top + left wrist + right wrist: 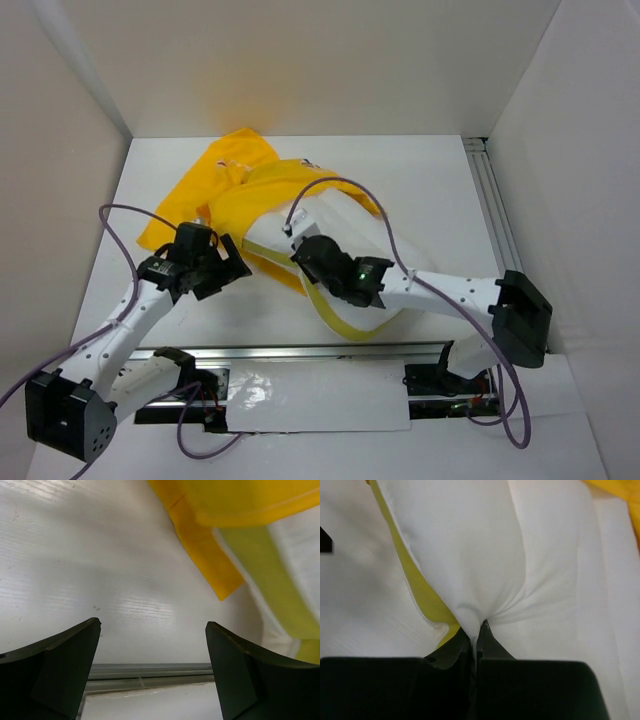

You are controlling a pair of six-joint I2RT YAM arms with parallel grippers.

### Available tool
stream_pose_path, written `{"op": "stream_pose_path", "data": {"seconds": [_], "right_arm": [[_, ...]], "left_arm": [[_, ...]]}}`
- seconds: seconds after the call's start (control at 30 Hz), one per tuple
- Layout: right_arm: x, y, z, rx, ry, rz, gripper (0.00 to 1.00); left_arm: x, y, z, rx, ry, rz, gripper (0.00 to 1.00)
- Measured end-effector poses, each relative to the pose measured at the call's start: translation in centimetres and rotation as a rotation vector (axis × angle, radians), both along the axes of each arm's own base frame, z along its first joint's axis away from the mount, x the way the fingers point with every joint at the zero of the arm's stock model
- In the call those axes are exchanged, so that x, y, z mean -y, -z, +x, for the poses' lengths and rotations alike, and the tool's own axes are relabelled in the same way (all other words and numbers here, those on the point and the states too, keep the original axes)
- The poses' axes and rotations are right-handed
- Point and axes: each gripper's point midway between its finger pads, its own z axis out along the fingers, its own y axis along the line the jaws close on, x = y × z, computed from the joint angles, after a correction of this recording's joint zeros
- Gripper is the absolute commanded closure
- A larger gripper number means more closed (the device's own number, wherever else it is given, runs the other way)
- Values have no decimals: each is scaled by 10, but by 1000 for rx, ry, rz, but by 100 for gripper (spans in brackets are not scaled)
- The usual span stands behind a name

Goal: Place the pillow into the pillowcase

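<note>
Pillow [345, 225] lies mid-table, slightly toward the near edge. Its far end is tucked under the mouth of the pillowcase [235, 180], and its near end sticks out toward the near edge. The pillowcase is bunched and crumpled, spreading toward the far-left corner of the table [440, 200]. The pillow's yellow strip [420, 592] runs along its left long edge.

Right arm reaches in from the near-right corner, forearm low and angled left across the table, wrist over the pillow's near half. Right gripper [476, 627] has its fingers pressed together, pinching a fold of the white pillow cover just beside the yellow strip. The fabric puckers into creases at the pinch.

Left arm rises from the near-left corner and leans right, wrist sitting beside the pillow's left edge. Left gripper [152, 625] has its fingers spread wide with nothing between them, only bare table below. In the left wrist view a pillowcase hem and the pillow's strip sit ahead and to the right, not touching the fingers.

A metal rail [320, 350] runs along the near edge. A purple cable [120, 215] loops off the left arm.
</note>
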Motion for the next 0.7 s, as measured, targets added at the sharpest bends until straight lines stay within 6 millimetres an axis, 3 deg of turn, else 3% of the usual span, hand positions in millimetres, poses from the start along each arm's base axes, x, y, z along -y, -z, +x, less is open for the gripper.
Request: {"op": "stream_pose_path", "data": {"seconds": [0.1, 0.2, 0.5, 0.7], "right_arm": [[-2, -38, 16, 12, 5, 109, 100], [-4, -54, 20, 11, -11, 156, 100], [-4, -57, 20, -47, -54, 168, 100], [-2, -67, 29, -59, -48, 200, 100]], "left_arm": [[7, 6, 6, 22, 20, -12, 1], [17, 9, 16, 45, 47, -16, 1], [30, 24, 66, 72, 10, 34, 2], [18, 16, 96, 190, -178, 38, 18]]}}
